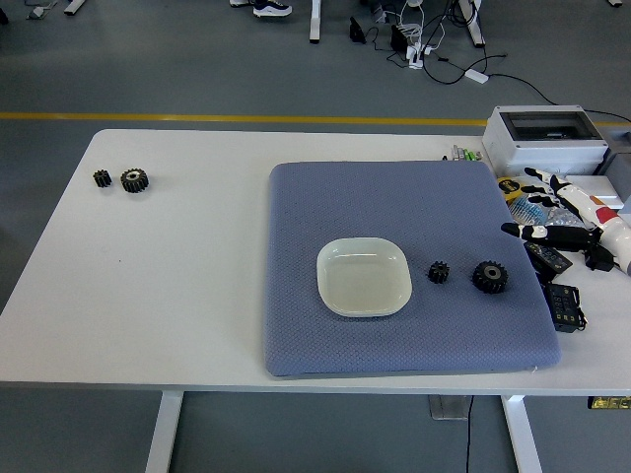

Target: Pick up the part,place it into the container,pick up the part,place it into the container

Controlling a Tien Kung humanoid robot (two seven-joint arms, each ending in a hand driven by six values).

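A white square dish (363, 277) sits on the blue mat (394, 207), holding nothing. To its right on the mat lie a small black gear (439, 272) and a larger black gear (489, 276). My right hand (552, 209) comes in from the right edge, fingers spread and holding nothing, hovering over the mat's right edge above and to the right of the larger gear. Two more black gears, a small gear (102, 177) and a bigger gear (134, 180), lie on the bare table at the far left. My left arm is out of view.
A grey-white electrical box (547, 138) stands at the back right of the white table (168, 266). Black devices and cables (564, 301) lie off the mat's right edge under my hand. Small green and yellow items sit near the box.
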